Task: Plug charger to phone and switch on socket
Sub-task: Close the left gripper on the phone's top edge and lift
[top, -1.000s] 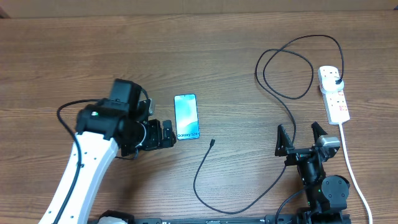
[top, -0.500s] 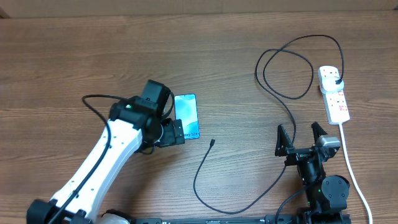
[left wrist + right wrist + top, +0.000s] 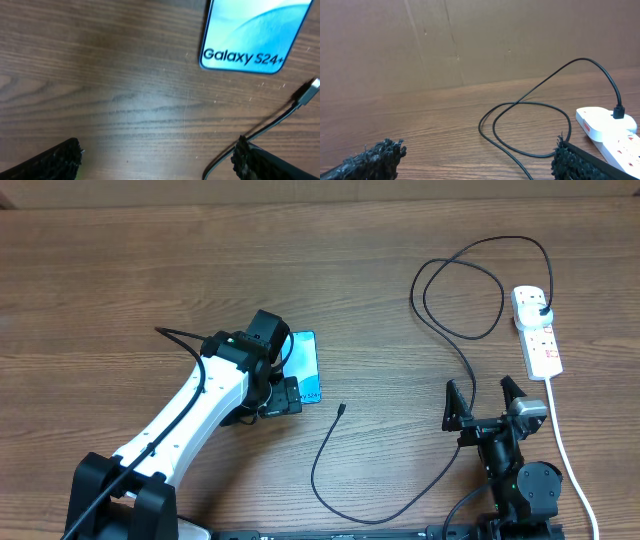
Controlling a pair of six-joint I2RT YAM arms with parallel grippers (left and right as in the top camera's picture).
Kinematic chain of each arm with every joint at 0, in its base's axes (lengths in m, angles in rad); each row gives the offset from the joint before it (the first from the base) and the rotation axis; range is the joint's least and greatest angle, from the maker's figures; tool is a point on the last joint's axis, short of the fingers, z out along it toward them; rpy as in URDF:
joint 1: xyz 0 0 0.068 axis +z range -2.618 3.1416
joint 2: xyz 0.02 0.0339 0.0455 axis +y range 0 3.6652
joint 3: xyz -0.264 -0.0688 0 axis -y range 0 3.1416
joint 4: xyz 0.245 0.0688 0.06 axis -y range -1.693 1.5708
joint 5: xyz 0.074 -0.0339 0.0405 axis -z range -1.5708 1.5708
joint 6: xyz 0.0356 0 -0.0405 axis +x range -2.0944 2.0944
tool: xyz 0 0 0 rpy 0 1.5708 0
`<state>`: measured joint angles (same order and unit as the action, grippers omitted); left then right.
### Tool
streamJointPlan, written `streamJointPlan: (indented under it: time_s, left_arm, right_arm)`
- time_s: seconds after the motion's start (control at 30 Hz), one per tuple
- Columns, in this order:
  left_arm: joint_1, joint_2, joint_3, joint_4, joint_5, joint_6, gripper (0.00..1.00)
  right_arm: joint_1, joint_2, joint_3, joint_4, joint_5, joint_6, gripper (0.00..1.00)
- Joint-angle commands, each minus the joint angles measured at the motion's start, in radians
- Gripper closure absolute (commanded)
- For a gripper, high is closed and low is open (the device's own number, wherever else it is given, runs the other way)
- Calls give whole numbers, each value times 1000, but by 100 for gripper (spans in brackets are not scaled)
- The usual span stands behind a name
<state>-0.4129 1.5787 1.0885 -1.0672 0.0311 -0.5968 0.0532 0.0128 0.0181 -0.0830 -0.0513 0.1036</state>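
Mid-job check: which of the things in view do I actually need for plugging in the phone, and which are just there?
For the job:
- phone
- charger, its plug already in the strip
- socket
- left gripper, open
- right gripper, open

Just there:
- wooden table
- cardboard wall behind it

Wooden tabletop (image 3: 120, 270), left gripper (image 3: 286, 396) at lower left corner of phone (image 3: 303, 358), charger (image 3: 341, 411) tip nearby, its plug in socket (image 3: 538, 330), right gripper (image 3: 485, 394) spread wide.
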Motion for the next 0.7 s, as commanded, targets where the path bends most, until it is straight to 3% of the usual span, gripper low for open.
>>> streamJointPlan:
  time_s: [0.0, 0.67]
  left_arm:
    - [-8, 9, -7, 20, -42, -13, 0]
    - [-6, 9, -7, 123, -103, -66, 0]
  right_arm:
    - [-3, -10, -10, 2, 5, -8, 0]
    - [-3, -10, -10, 2, 5, -8, 0]
